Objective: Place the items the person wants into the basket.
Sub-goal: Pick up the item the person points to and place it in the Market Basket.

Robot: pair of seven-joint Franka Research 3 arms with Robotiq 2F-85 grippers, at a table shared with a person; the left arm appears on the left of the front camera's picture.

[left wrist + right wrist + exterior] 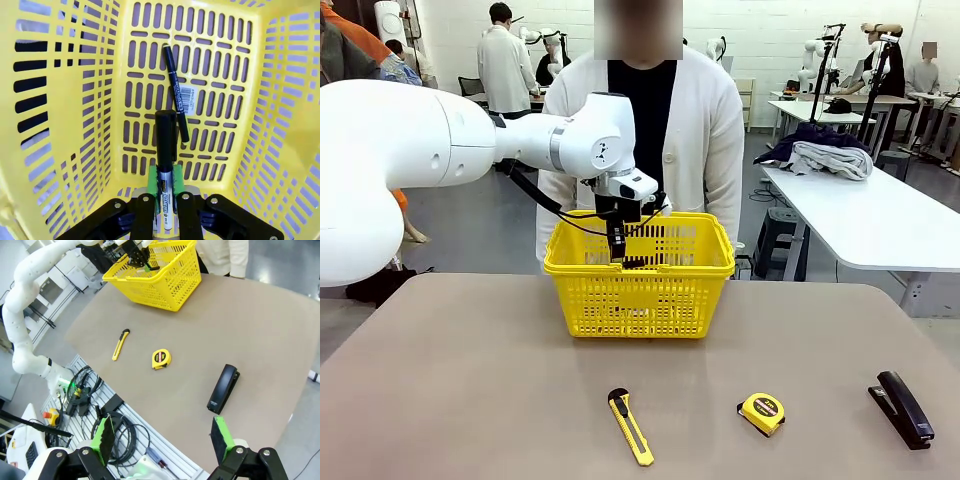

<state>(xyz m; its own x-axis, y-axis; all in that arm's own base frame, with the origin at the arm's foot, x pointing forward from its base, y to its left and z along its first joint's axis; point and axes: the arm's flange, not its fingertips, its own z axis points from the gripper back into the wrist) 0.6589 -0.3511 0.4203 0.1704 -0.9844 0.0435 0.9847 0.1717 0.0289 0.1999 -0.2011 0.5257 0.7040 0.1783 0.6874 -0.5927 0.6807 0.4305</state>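
My left gripper (165, 186) has one white marker (165, 135) between its pads above the basket (120, 100) floor, where one black pen (176, 92) lies. My right gripper (162, 440) gapes, empty. One utility knife (631, 427) lies on the table (470, 380).

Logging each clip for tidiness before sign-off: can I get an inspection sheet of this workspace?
Surface: brown table, no spills seen.
Job's things: yellow basket at the far side, in front of the person; black pen lying on its floor; marker inside it, between the pads of the left gripper; utility knife on the table.
Clutter: tape measure and stapler, right of the knife.
Grippers: left gripper inside the basket, gripping or releasing cannot be told; right gripper open, empty.
Cables: black cable along the left arm; coiled cables on a rack beside the table.
Surroundings: white table with piled clothes; people farther off.
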